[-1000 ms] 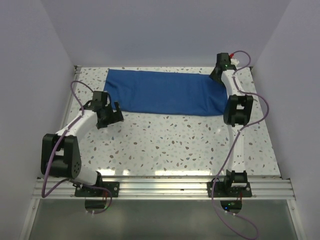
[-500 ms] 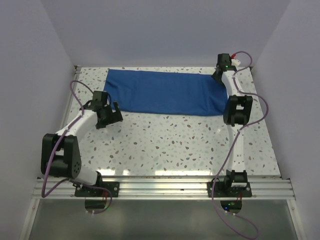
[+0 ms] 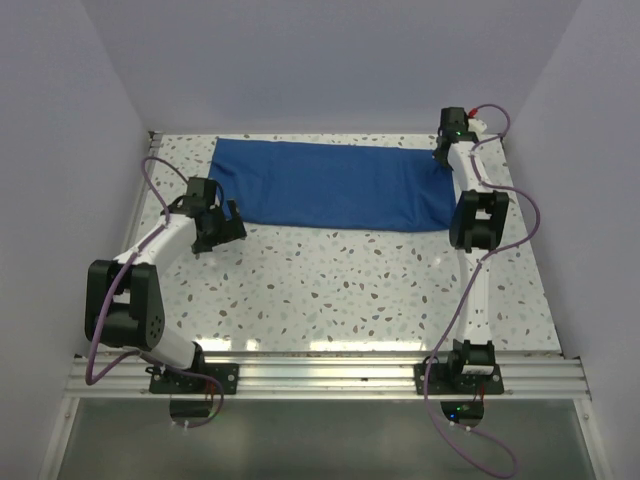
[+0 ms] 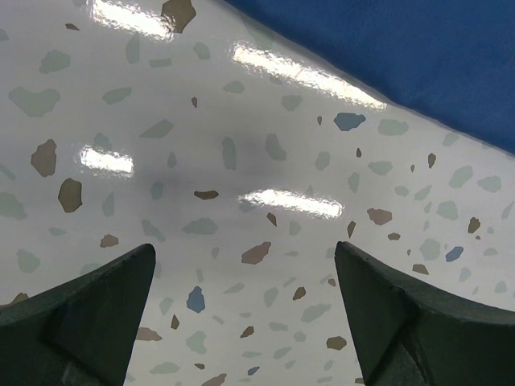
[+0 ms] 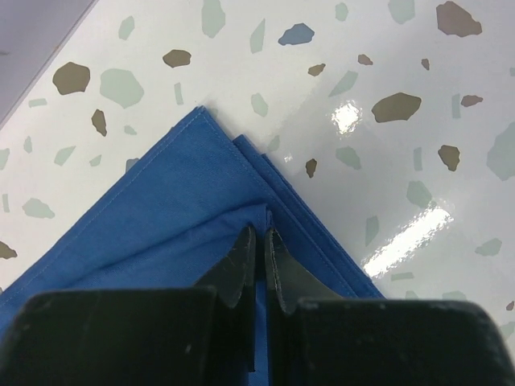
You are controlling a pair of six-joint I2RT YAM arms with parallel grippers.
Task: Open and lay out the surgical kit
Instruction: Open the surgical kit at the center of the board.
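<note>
Your right gripper [image 5: 259,245] has just clamped the far right corner of the blue cloth wrap [image 3: 330,185]; its long axis runs left toward your left gripper [image 4: 244,269], spread wide, empty.

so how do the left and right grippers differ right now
The left gripper is wide open; the right gripper is shut. The left gripper holds nothing and hovers over bare table just off the blue cloth; the right gripper pinches that cloth at its far right corner. Both are dark two-finger grippers, low near the cloth's edges.
</note>
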